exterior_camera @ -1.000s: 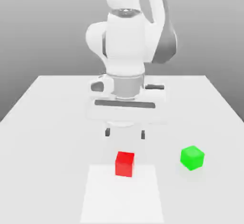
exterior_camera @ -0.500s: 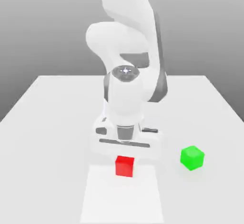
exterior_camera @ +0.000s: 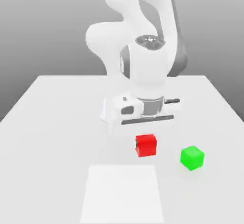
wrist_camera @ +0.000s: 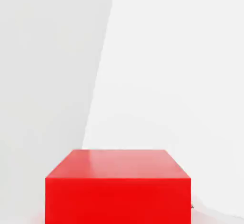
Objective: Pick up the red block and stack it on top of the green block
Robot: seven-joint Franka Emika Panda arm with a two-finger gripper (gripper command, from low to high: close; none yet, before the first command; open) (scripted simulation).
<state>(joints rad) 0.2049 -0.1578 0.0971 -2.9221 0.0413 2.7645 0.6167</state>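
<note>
We see the red block (exterior_camera: 146, 145) raised off the surface (exterior_camera: 57, 123), apparently clamped in the pincer (exterior_camera: 146, 133), left of the green block (exterior_camera: 192, 157) in the exterior view. A loose or off-centre hold could drop it short of the green block. A second ago it lay untouched on the surface.

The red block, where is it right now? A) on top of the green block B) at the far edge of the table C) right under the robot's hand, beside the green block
C: the red block hangs right under the gripper, with the green block apart at the exterior view's right.
</note>
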